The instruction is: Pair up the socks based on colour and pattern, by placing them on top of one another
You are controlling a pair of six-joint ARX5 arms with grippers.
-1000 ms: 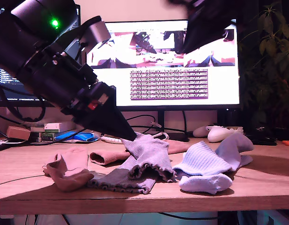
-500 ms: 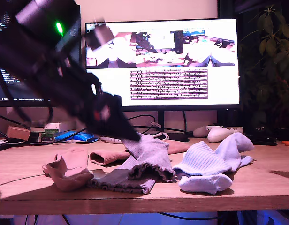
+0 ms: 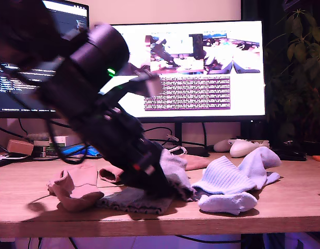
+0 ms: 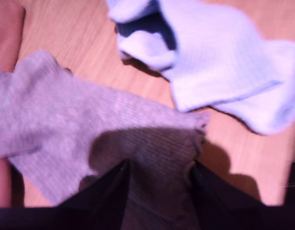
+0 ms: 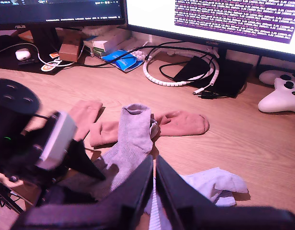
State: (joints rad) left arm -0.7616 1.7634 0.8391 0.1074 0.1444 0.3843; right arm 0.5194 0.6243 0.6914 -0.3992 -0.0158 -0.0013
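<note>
In the exterior view, a crumpled salmon sock (image 3: 71, 191) lies at about 8 o'clock from the middle of the desk (image 3: 284, 197). Just beside it the lower grey sock (image 3: 130, 201) is spread flat. The upper grey sock (image 3: 174, 167) lies partly across the lower one. Its long axis runs from the ruffled cuff at 5 o'clock up toward 11 o'clock, and its toe is hidden behind the arm. My first gripper (image 4: 159, 191) is down over that sock, jaws wide apart with the ribbed fabric between them and nothing clamped yet. I judge the risks to be pinching both grey layers at once, or bunching the cloth and dragging it askew off its partner. The blue socks (image 3: 227, 181) at 4 o'clock sit close to the cuff, so a sideways pull could snag them. My second gripper (image 5: 154, 189) hangs high above, jaws nearly together and empty.
</note>
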